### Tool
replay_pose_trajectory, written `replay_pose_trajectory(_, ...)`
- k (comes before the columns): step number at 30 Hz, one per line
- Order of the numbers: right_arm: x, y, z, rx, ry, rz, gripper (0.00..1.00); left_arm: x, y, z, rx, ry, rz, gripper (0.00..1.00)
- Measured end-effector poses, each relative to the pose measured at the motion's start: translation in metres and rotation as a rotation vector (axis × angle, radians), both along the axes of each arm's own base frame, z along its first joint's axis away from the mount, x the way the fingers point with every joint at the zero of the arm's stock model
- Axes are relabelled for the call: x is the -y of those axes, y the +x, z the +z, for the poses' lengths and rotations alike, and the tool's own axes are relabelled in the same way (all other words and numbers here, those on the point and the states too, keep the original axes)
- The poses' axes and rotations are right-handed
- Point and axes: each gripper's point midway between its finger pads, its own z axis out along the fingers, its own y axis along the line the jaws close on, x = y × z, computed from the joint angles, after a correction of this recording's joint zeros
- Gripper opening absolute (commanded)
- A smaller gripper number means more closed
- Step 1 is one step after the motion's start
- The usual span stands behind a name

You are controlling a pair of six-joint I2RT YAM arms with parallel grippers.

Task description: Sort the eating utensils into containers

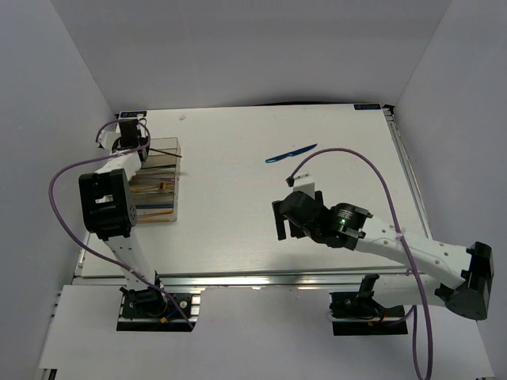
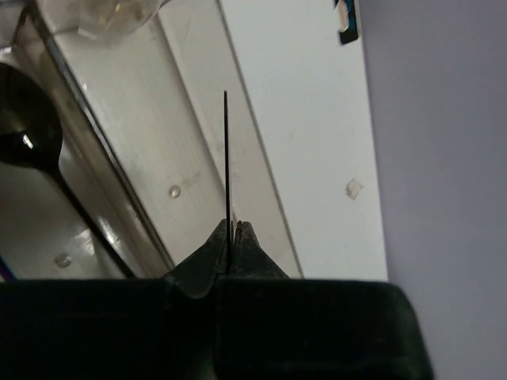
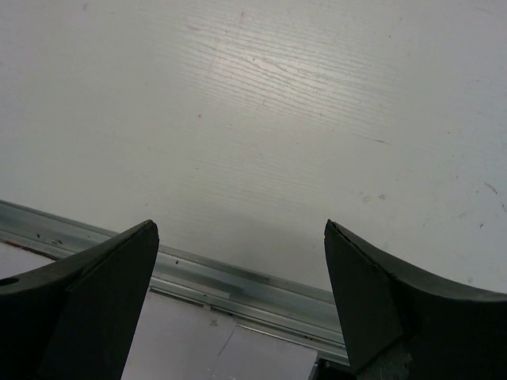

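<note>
My left gripper (image 2: 232, 226) is shut on a thin dark utensil (image 2: 226, 158), which shows only as a narrow line sticking straight out from the fingertips. It hangs over the clear organiser (image 2: 103, 150) at the table's far left (image 1: 154, 186). A dark spoon (image 2: 28, 134) lies in one compartment, and gold and orange pieces (image 1: 158, 198) show in others. A blue knife (image 1: 291, 153) lies alone on the table towards the back. My right gripper (image 3: 242, 229) is open with nothing between its fingers, near the front of the table (image 1: 283, 222) and well short of the knife.
A metal rail (image 3: 238, 277) runs along the table's front edge just beyond the right fingertips. White walls close in the table on the left, right and back. Purple cables (image 1: 356, 158) loop above both arms.
</note>
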Motion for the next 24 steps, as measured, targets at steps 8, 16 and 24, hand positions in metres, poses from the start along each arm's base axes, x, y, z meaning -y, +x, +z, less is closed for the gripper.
replay_pose_trajectory(8, -0.006, 0.002, -0.022, -0.040, -0.079, 0.023, 0.89, -0.036, 0.001, 0.014, 0.052, -0.002, 0.084, 0.00)
replay_pose_trajectory(16, -0.012, 0.009, -0.029, -0.050, -0.132, 0.036, 0.89, -0.057, 0.013, 0.022, 0.116, 0.005, 0.146, 0.00)
replay_pose_trajectory(24, -0.016, 0.020, -0.025, -0.042, -0.137, 0.020, 0.89, -0.061, 0.030, 0.008, 0.129, 0.002, 0.147, 0.17)
